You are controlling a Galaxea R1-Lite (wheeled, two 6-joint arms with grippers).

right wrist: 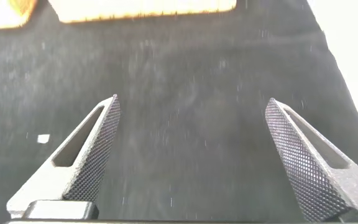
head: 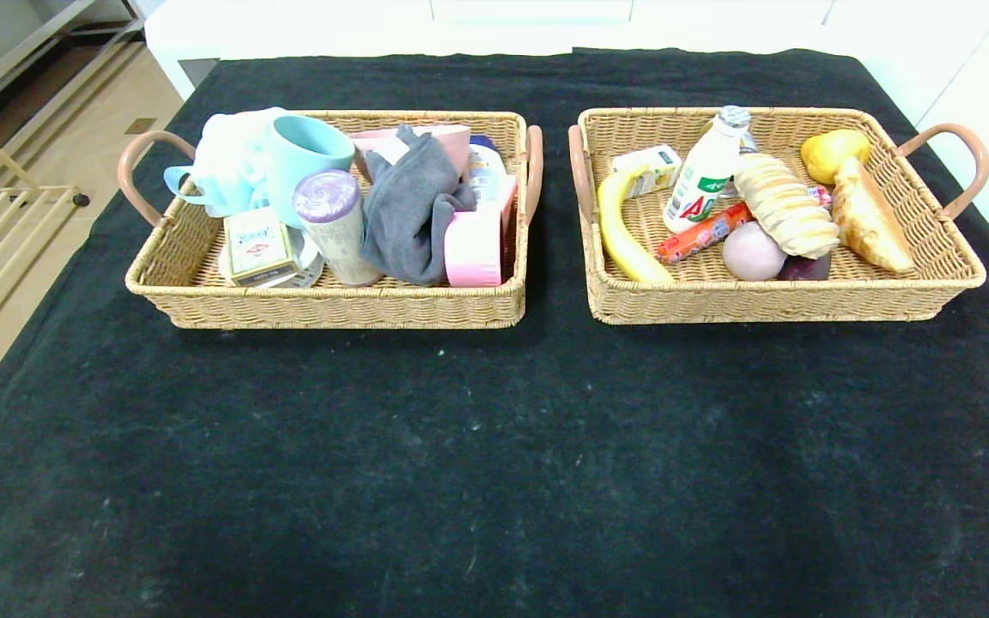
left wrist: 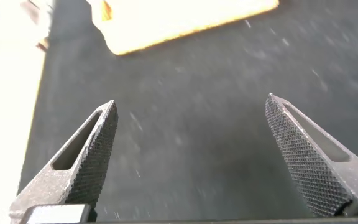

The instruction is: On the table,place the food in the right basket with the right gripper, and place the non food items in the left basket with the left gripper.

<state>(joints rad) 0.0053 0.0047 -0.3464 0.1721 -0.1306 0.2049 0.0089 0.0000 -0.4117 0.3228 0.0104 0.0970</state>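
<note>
Both my grippers, left (left wrist: 191, 155) and right (right wrist: 191, 155), hang spread wide over bare black cloth (head: 494, 446), holding nothing, with the filled left basket (head: 323, 305) and right basket (head: 786, 300) farther ahead.

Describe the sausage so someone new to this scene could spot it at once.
Look in the right basket on the black table. The sausage lies near its middle, between the white bottle and the purple ball. It is the only thin orange-red stick there.
</note>
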